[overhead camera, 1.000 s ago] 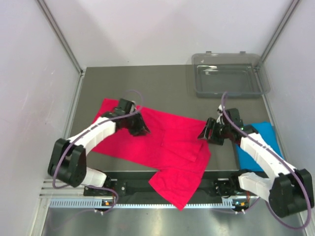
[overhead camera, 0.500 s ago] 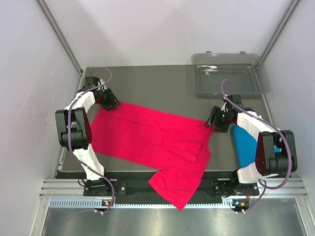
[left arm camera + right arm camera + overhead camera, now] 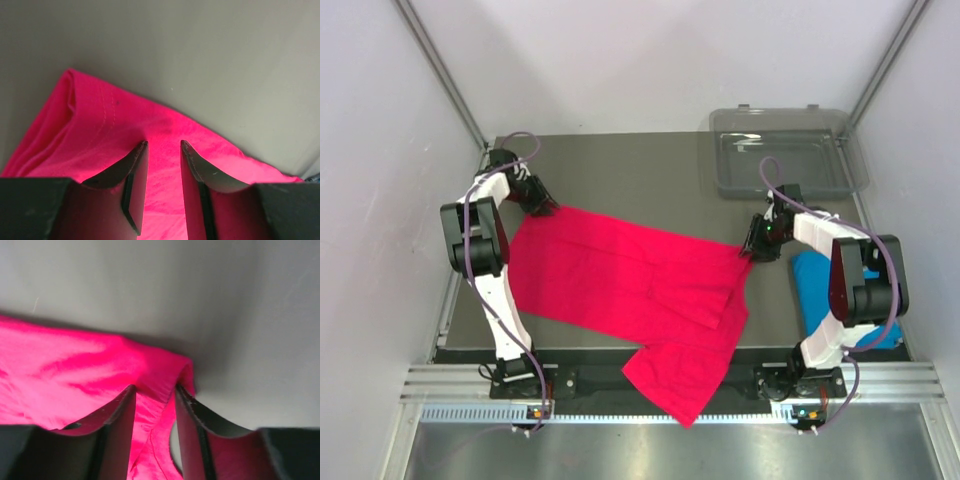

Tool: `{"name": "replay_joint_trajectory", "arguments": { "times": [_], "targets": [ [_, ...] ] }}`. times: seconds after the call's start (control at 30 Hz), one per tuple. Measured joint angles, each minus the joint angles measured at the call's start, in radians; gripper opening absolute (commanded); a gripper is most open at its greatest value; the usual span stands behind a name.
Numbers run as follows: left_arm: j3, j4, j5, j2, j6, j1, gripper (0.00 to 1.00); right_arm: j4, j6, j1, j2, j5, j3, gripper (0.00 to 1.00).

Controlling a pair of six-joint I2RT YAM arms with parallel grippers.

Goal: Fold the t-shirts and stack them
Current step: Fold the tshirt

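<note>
Nearest to you, one end of the crimson-pink t-shirt (image 3: 620, 280) hangs over the front edge of the table (image 3: 650, 170), and the rest lies open across the middle. The sky blue t-shirt (image 3: 812, 290) waits at the right side, partly hidden behind the right arm. The right gripper (image 3: 752, 250) is at the right corner of the pink shirt, and its fingers are narrow with a small fold of cloth bunched between them, but they are still closing and do not hold that corner yet. Further back, the left gripper (image 3: 542, 207) sits on the far left corner. Its fingers are also narrow over the cloth, but I cannot tell if they pinch it. I think you are in the flattening step, before the first fold. Next, both corners need a sure grip and an even pull. At the far right stands the clear tray (image 3: 855, 175). I can read no brand or writing anywhere.
</note>
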Motion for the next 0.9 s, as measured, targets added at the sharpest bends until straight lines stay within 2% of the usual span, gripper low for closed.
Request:
{"name": "replay_joint_trajectory", "arguments": {
  "times": [0.17,0.4,0.53,0.7,0.83,0.9],
  "targets": [
    [0.007,-0.013,-0.004,0.003,0.014,0.007,0.36,-0.043,-0.002,0.0,0.038,0.027,0.05,0.33],
    [-0.006,-0.015,-0.001,-0.01,0.02,0.013,0.37,-0.064,-0.032,-0.001,0.04,0.043,0.078,0.41],
    [-0.012,-0.026,-0.009,-0.053,0.032,0.017,0.38,-0.069,-0.048,-0.002,-0.01,0.042,0.077,0.49],
    [-0.01,-0.022,-0.009,-0.119,0.063,0.056,0.36,-0.068,-0.062,-0.002,-0.063,0.024,0.077,0.53],
    [0.085,-0.062,0.006,-0.076,0.091,0.1,0.35,-0.077,-0.075,-0.003,-0.063,0.023,0.078,0.58],
    [0.179,-0.098,0.015,-0.013,0.119,0.115,0.36,-0.079,-0.09,-0.004,-0.062,0.023,0.078,0.59]
  ]
}}
